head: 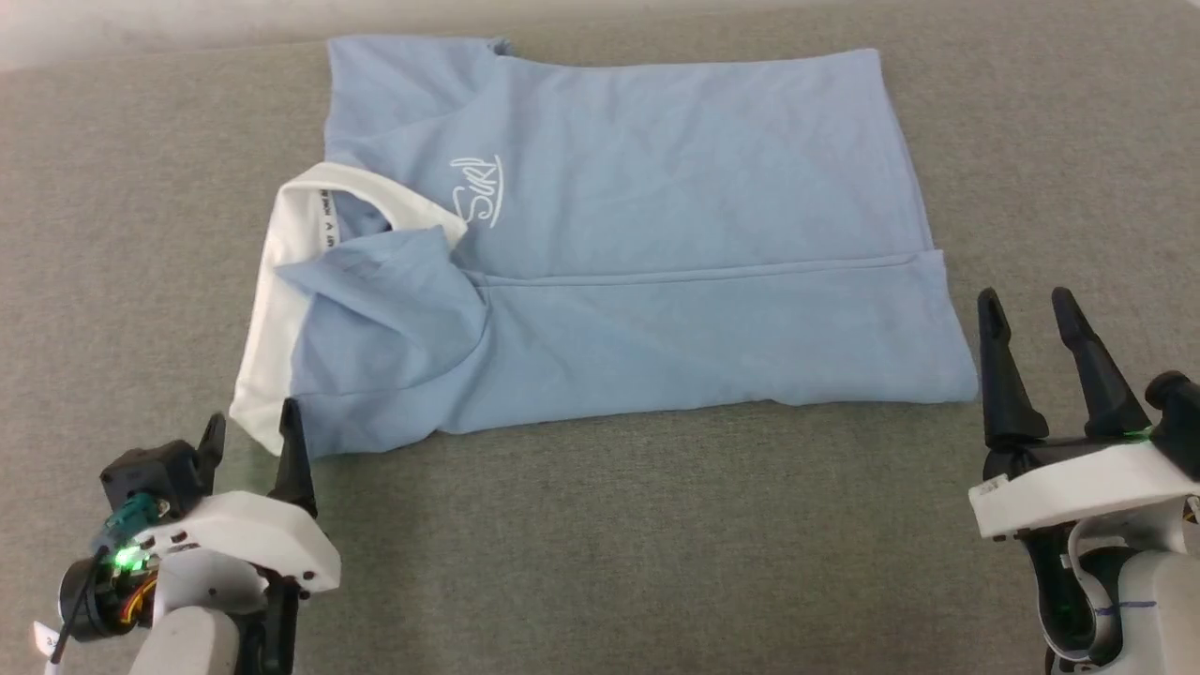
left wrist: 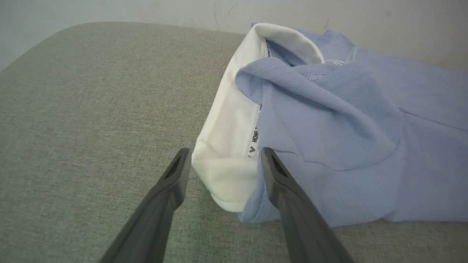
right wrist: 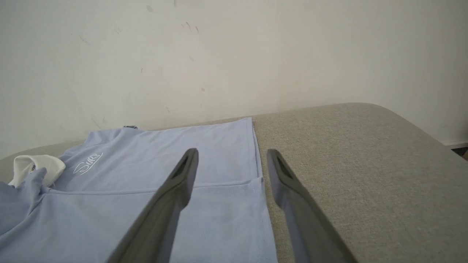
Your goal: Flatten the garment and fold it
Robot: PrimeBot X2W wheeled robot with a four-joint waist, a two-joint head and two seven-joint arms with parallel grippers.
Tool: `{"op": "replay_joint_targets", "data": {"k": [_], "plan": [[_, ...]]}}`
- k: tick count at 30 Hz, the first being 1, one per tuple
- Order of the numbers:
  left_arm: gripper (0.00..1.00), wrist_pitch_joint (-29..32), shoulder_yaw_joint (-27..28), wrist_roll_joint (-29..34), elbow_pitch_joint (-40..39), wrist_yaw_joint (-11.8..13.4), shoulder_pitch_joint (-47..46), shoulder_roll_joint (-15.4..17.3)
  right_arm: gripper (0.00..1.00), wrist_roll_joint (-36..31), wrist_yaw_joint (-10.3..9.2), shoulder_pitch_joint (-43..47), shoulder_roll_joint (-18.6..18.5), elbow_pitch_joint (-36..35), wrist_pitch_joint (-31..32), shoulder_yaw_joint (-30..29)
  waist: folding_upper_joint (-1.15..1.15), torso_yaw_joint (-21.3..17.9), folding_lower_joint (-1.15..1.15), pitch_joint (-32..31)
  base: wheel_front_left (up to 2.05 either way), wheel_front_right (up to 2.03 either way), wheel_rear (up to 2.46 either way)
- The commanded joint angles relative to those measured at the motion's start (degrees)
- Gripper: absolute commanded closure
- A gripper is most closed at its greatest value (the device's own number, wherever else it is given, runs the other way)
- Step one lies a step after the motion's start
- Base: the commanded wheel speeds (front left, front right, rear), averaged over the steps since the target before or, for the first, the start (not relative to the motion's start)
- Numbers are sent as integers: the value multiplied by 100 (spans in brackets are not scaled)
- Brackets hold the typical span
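The garment (head: 656,234), a light blue polo shirt with white cursive chest script (head: 478,192), lies on the grey surface with its near side folded over its middle. Its white collar (head: 272,309) points left, and printed tape shows inside it. My left gripper (head: 251,427) is open at the collar's near corner, nothing between its fingers; in the left wrist view the collar corner (left wrist: 225,175) lies just past the gripper (left wrist: 225,153). My right gripper (head: 1027,305) is open just right of the hem's near corner. In the right wrist view the gripper (right wrist: 232,153) hovers over the garment's hem edge (right wrist: 257,182).
The grey fabric surface (head: 656,544) stretches around the shirt, with bare room in front and on both sides. A pale wall (right wrist: 234,54) rises behind the far edge. The surface's rounded corner (right wrist: 369,107) lies to the right.
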Motion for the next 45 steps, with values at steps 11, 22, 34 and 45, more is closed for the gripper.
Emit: {"op": "replay_joint_targets", "data": {"k": [11,22,34,45], "plan": [[0,1389,112,-606,530,215,-341,-55,0,31,-11,8,35,-17,-319,131,0,-268,1,153,0,0,0],[100,2004,27,-837,247,128,-274,57,0,-167,-11,-233,36,222,-310,125,0,-265,1,164,0,0,0],[100,1741,-89,-784,127,49,-365,10,0,-550,-11,-1113,37,1717,3089,-371,0,-69,1,281,0,0,0],[100,1448,-114,-726,128,35,-411,4,100,-592,-11,-1135,37,937,4997,-312,0,-5,1,324,0,0,0]]}}
